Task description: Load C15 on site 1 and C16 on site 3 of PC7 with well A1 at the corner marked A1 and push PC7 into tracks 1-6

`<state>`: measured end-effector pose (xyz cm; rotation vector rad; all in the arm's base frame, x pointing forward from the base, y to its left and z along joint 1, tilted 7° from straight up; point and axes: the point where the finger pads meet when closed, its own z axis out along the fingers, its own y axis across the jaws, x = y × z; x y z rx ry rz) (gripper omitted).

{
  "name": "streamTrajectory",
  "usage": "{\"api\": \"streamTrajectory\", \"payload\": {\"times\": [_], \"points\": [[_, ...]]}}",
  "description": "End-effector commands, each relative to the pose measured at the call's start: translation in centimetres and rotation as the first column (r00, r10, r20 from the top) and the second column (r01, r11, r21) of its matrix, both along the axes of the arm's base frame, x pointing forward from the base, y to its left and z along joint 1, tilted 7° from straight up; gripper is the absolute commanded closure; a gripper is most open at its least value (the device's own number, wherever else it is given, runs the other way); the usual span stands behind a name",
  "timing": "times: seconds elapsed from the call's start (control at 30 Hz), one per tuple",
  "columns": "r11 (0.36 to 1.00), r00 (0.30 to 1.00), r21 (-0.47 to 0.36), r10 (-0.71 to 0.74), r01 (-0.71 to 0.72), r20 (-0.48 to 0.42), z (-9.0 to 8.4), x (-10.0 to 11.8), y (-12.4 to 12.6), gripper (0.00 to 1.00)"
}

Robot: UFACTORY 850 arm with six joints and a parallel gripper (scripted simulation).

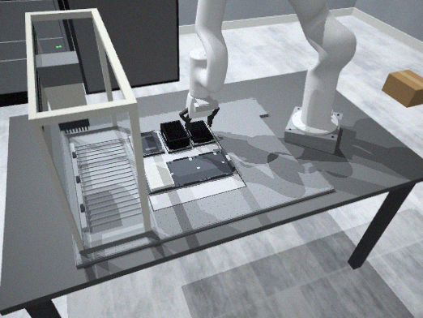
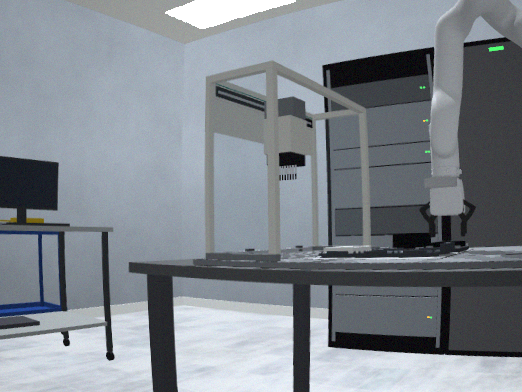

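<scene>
My gripper is open and low over C15, the black 96-well plate in the nest nearest the arm's base. Its fingers stand either side of the plate's far end and hold nothing. In the side view the gripper hangs just above the table. C51, the tall black deep-well block, sits in the middle nest. C16, a flat dark plate, lies in the nest nearest the instrument. The carrier PC7 lies on the pale apron in front of the rails, with all its sites bare.
The cream instrument frame stands over the rails, with a pipetting head hanging inside. The arm's base is bolted at the table's right. A cardboard box lies on the floor beyond.
</scene>
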<state>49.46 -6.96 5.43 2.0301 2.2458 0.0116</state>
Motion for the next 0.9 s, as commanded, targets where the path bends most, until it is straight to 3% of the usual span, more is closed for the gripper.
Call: {"api": "streamTrajectory", "payload": {"times": [0.0, 0.87], "points": [[1.0, 1.0, 0.0, 0.0, 0.0, 0.001, 0.0, 0.1, 0.0, 0.0], [1.0, 1.0, 0.0, 0.0, 0.0, 0.001, -1.5, 0.2, -0.1, 0.0]]}}
